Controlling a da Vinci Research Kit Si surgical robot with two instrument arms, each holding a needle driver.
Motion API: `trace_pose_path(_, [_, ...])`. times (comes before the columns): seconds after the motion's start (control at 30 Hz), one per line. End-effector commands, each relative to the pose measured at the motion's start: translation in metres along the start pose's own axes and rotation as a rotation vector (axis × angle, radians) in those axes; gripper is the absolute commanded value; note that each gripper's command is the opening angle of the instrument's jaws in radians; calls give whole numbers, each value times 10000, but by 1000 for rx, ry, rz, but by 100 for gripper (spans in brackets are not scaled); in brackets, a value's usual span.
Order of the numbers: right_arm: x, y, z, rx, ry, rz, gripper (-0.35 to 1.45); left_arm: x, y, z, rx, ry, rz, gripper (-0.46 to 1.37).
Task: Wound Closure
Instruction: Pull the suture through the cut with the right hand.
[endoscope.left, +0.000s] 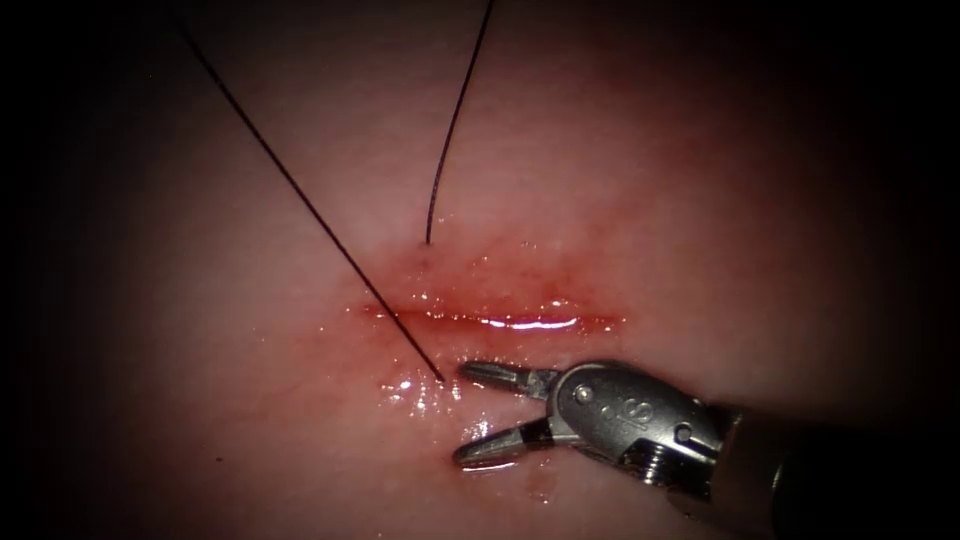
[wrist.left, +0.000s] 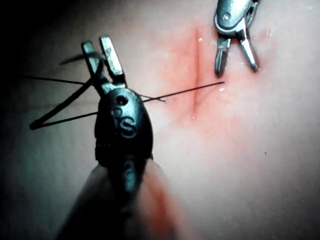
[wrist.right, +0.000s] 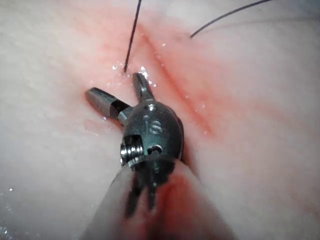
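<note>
The cut (endoscope.left: 500, 320) runs crosswise in the tissue (endoscope.left: 700, 180), wet with red fluid. My right tool (endoscope.left: 465, 412) lies just below the cut with its jaws open and nothing between them; the same tool (wrist.right: 114, 85) rests on the tissue beside one thread strand (wrist.right: 131, 40). Two dark thread strands pierce the tissue near the cut's left end: one (endoscope.left: 450, 130) above the cut, the other (endoscope.left: 320, 225) crossing the cut and entering below it by the right tool's upper jaw. My left tool (wrist.left: 98, 46) is raised off the tissue, shut on the dark needle (wrist.left: 65, 100), whose tail trails thread (wrist.left: 180, 92) to the cut.
Red fluid glistens along the cut and on the tissue below it (endoscope.left: 420, 390). The right tool (wrist.left: 237, 70) shows open beside the cut (wrist.left: 196, 60) in the left wrist view. Pale tissue spreads on all sides of the cut.
</note>
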Motion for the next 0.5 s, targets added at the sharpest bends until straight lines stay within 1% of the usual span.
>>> trace_pose_path(0.03, [0, 0, 0, 4, 0, 0, 124, -4, 3, -1, -4, 0, -7, -35])
trace_pose_path(0.13, [1, -1, -1, 4, 0, 2, 125, -15, 15, -2, -13, -10, -12, -35])
trace_pose_path(0.27, [3, -1, -1, 4, 1, 4, 125, -33, 37, -3, -35, -39, 3, -35])
trace_pose_path(0.33, [3, -1, -1, 5, 1, 4, 125, -38, 43, -3, -39, -44, 7, -35])
trace_pose_path(0.4, [4, -2, -1, 5, 1, 5, 125, -49, 54, -3, -44, -54, 12, -35])
trace_pose_path(0.47, [4, -2, -1, 6, 1, 6, 125, -54, 58, -4, -47, -58, 15, -35])
trace_pose_path(0.5, [5, -2, -2, 6, 1, 7, 126, -60, 63, -5, -49, -62, 21, -35])
